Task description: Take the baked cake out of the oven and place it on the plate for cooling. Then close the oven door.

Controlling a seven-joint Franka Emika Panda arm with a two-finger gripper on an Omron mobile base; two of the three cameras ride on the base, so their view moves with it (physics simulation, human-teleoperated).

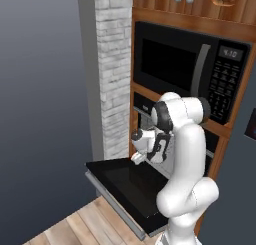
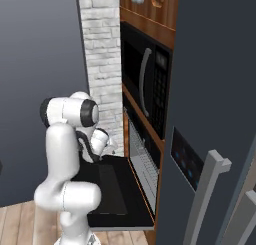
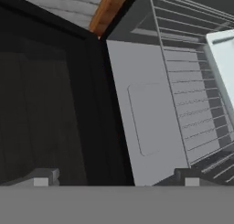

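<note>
I have the oven door (image 1: 127,186) dropped flat, so the first step, opening up, looks done. The door lies level in front of the oven (image 2: 142,161), its dark glass facing up, and in the right base view I can see the wire racks (image 2: 144,164) inside the cavity.

My gripper (image 1: 137,156) hangs just above the door near the oven mouth, at about 8 o'clock from the arm's upper joint in the left base view. The jaws are spread wide and nothing sits between them; in the hand view the two finger tips (image 3: 43,177) stand far apart at 6 o'clock, with bare door glass and the oven's grey inner wall beyond them.

At 3 o'clock in the hand view a pale, flat-edged thing (image 3: 224,63) rests on the rack (image 3: 192,99). I judge this to be the cake's pan or tray, but it is cut off by the edge and I cannot be sure. I cannot make out the cake itself, nor the plate.

So by my reckoning I am early on: door open, hand at the mouth, nothing grasped. Left to do: reach in along the rack, grip the cake, draw it out, carry it to the plate, then swing the door up shut. The microwave (image 1: 190,71) above is not part of this.
</note>
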